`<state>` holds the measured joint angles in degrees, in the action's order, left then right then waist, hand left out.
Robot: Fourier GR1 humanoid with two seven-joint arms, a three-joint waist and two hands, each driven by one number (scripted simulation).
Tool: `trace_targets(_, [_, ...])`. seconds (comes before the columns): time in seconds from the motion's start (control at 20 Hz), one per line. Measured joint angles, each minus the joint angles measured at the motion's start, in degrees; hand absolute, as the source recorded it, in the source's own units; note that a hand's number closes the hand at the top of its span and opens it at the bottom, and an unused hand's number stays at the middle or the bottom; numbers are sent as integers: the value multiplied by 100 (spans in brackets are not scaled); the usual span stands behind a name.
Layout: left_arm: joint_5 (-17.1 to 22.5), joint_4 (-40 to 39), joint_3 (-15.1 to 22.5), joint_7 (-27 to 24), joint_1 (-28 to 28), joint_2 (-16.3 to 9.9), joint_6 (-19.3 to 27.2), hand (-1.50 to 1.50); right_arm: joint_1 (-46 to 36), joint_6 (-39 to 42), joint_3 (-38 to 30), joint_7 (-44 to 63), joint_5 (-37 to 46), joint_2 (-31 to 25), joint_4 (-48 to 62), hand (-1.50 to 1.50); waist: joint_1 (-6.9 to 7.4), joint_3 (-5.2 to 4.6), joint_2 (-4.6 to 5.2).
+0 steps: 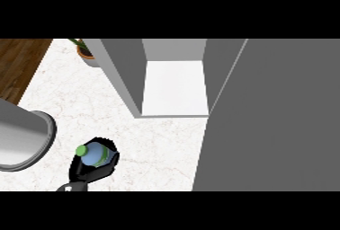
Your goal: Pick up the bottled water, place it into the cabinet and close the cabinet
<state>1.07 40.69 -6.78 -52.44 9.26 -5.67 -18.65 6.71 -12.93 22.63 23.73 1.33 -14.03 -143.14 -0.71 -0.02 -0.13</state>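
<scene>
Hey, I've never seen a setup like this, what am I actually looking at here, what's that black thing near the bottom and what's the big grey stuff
This single picture looks steeply down from the robot's head at a pale marble counter. The black shape at lower left is the robot's left hand, its fingers curled round a bottled water, which you see from above: blue body, green cap. The right hand is out of view. The tall grey box in the middle is the cabinet, standing open so its white shelf shows. The wide grey slab on the right appears to be its open door. At left sits a large grey round container, and a potted plant stands at the back.
</scene>
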Motion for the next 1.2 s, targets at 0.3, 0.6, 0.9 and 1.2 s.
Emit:
trace_targets(0.3, [-285, 297, 274, -346, -145, 175, 412, 150, 284, 128, -231, -257, -41, -94, -1, -150, 7, 2, -2])
trace_targets(0.6, [51, -160, 117, 25, 602, 402, 580, 150, 366, 342, -862, -357, -137, -198, 11, -150, -26, 1, 13])
trace_targets(0.9, [976, -274, 439, 681, 1239, 527, 591, 150, 565, 668, -1494, -597, -354, -225, 69, -150, -49, 4, 4])
trace_targets(1.2, [1801, -62, 1134, 1181, 1594, 555, 1009, 150, 730, 1016, -2153, -744, -635, -187, 101, -150, -67, 6, -3])
